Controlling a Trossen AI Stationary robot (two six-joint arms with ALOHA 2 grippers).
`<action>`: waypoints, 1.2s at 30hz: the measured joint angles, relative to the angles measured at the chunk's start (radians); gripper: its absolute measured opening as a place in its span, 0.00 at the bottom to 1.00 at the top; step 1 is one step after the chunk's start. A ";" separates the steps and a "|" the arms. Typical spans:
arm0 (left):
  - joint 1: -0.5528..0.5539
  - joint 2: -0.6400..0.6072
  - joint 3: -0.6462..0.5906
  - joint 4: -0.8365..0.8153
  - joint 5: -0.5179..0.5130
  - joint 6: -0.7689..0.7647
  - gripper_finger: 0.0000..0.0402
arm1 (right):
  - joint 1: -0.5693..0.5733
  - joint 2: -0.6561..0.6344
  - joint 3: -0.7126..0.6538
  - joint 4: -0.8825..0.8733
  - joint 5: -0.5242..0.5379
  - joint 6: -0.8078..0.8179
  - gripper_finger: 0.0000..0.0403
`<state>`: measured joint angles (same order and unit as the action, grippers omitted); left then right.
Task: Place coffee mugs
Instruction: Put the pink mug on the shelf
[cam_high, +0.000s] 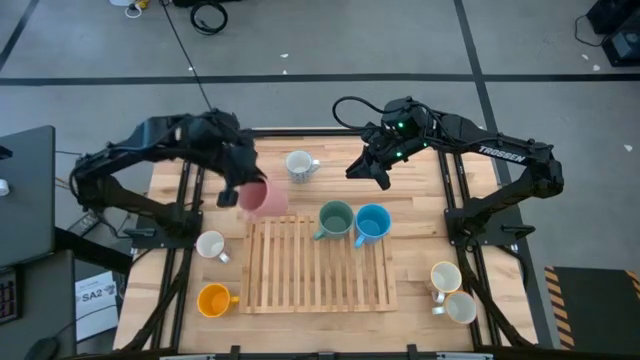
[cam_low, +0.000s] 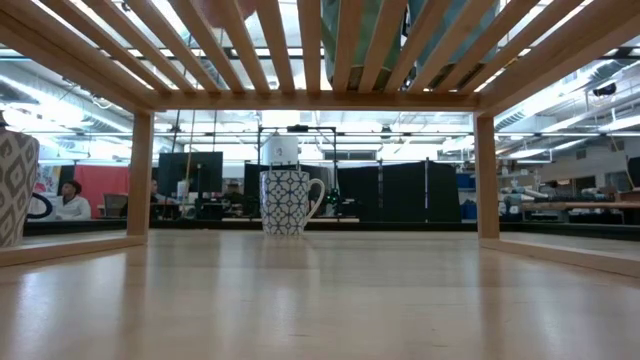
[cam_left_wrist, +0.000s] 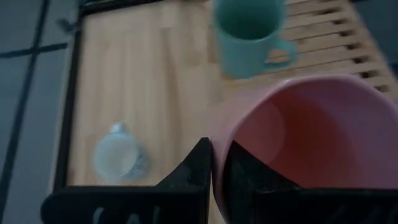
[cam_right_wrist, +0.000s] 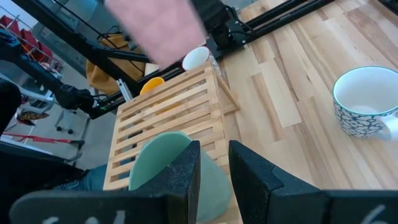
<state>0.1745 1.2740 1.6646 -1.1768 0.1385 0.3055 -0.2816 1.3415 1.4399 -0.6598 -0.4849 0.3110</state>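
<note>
Pinched at the rim between the left gripper's (cam_left_wrist: 211, 171) dark fingers: the pink mug (cam_left_wrist: 311, 143), one finger inside the wall, one outside, mouth filling the left wrist view. Seen from above, held over the table (cam_high: 170, 180) at the rear left corner of the slatted wooden rack (cam_high: 320, 275), mug body (cam_high: 265, 198) overlapping that corner, left gripper (cam_high: 232, 192) just beside it on the left.

Judged to be mid-carry, placing not yet done. Next move likely calls for lowering the mug level onto free slats left of the dark green mug (cam_high: 335, 218), then easing the fingers off the rim without tipping it.

Mouth turned toward the left, base toward the right, long axis well off vertical; handle side not discernible.

Already on the rack: dark green mug and blue mug (cam_high: 372, 223), side by side, upright. Off the rack: patterned white mug (cam_high: 299, 165) at the rear, white mug (cam_high: 211, 245) and orange mug (cam_high: 214, 299) on the left, two cream mugs (cam_high: 452, 292) at front right.

Waiting behind the rack: right gripper (cam_high: 383, 172), fingers slightly apart, holding nothing.
</note>
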 joint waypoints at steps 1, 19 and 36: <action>-0.021 0.007 -0.001 0.002 -0.001 0.000 0.07 | 0.000 0.000 0.000 0.000 0.003 0.000 0.22; -0.173 0.264 -0.002 0.032 -0.004 0.074 0.07 | 0.001 -0.001 0.000 -0.019 0.030 0.000 0.22; -0.171 0.291 -0.002 0.075 -0.007 0.074 0.07 | 0.001 -0.001 0.000 -0.020 0.044 0.000 0.22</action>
<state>0.0032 1.5654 1.6627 -1.1015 0.1314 0.3794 -0.2806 1.3407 1.4403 -0.6796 -0.4408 0.3111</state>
